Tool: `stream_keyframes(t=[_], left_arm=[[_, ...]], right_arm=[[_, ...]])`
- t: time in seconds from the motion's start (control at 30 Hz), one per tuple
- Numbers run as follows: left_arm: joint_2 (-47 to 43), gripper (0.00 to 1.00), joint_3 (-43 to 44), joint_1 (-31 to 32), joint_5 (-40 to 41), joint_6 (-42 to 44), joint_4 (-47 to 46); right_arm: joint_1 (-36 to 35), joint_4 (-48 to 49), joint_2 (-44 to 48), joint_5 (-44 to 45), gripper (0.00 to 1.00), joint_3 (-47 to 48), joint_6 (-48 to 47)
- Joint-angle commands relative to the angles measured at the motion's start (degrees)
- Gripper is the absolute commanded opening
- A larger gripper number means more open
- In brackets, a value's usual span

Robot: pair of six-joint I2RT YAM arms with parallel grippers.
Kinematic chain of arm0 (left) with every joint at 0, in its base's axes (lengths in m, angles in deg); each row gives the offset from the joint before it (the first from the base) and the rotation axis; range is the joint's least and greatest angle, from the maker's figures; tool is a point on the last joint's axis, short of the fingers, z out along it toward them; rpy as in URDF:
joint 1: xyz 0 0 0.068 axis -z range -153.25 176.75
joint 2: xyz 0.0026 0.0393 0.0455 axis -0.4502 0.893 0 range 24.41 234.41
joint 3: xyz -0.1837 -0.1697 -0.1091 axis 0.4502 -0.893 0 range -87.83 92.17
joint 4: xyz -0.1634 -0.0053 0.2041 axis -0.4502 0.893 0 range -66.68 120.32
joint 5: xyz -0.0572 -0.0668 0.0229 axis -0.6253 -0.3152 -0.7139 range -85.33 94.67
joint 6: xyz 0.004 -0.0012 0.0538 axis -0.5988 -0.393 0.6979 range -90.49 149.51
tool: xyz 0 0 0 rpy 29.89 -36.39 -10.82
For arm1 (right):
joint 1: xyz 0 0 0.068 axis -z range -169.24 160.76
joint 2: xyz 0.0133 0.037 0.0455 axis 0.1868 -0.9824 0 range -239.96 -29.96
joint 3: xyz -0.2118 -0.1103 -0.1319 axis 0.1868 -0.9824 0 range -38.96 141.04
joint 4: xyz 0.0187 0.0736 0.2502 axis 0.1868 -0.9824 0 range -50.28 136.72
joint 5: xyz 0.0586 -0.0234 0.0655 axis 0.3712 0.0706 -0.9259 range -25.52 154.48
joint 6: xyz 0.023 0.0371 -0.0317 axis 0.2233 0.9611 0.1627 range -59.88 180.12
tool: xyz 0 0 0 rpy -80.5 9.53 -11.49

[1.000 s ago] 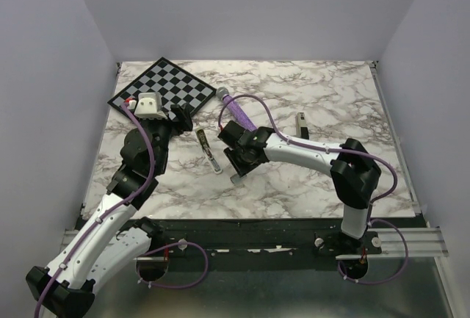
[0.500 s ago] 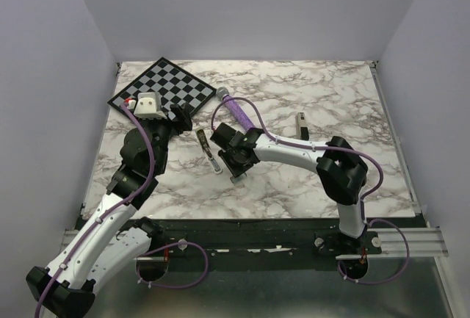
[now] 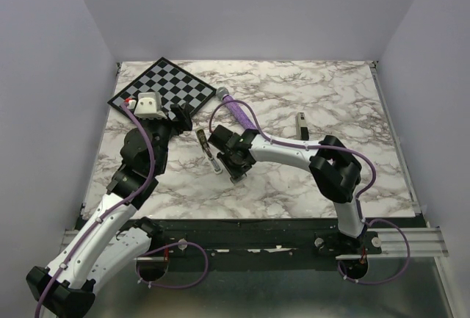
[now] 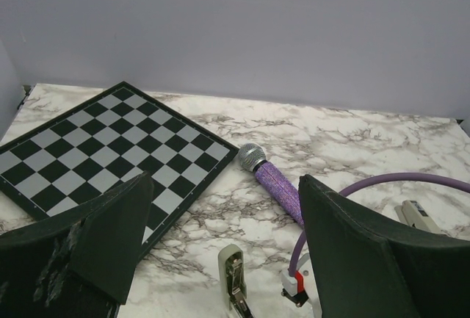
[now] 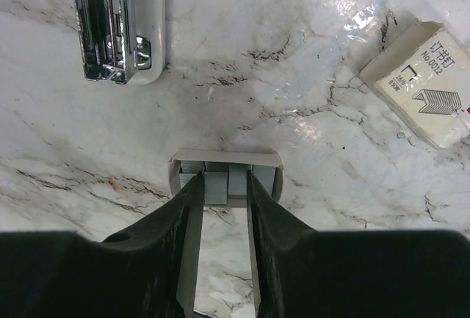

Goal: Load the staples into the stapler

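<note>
You're at the pickup: your right pincer (image 5: 225, 183) straddles the staples (image 5: 217, 187) just beside the open stapler (image 5: 117, 24), bite unclear, so pinch firmly, lift, then align over its channel.

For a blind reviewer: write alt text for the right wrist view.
The end effector straddles staples in a small tray on a marble table; whether it grips them is unclear. An open stapler lies top left, a cream box at right.
</note>
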Motion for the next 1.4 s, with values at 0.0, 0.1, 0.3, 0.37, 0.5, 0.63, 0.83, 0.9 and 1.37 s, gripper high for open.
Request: stream_keyframes(t=[0.0,0.1,0.3,0.37,0.5,0.63,0.83,0.9,1.37], left_arm=[[-0.05,0.88,-0.55,-0.41,0.82,0.81,-1.09],[-0.14,0.88,-0.55,-0.41,0.82,0.81,-1.18],[-0.32,0.88,-0.64,-0.41,0.91,0.81,-1.09],[-0.23,0.88,-0.64,-0.41,0.91,0.81,-1.18],[-0.32,0.88,-0.64,-0.41,0.99,0.81,-1.09],[-0.32,0.88,-0.55,-0.41,0.91,0.81,-1.09],[-0.4,0.88,-0.64,-0.41,0.91,0.81,-1.09],[-0.32,0.88,-0.64,-0.41,0.99,0.81,-1.09],[-0.14,0.88,-0.64,-0.41,0.38,0.63,-1.09]], right_arm=[[-0.49,-3.09,-1.48,2.3,0.34,1.11,-0.58],[-0.49,-3.53,-0.52,3.89,0.29,0.4,-0.58],[-0.49,-4.58,0.01,6.35,0.28,0.05,-0.49],[-0.58,-4.67,0.28,7.4,0.28,-0.04,-0.4],[-0.49,-6.16,-0.07,10.21,0.27,0.14,-0.14],[-0.49,-6.87,0.45,12.06,0.25,0.05,0.3],[-0.58,-4.94,0.45,8.2,0.25,-1.09,0.39],[-0.41,-3.8,0.45,6.89,0.26,-1.97,1.0],[3.02,-1.51,1.42,3.02,0.28,-6.19,3.47]])
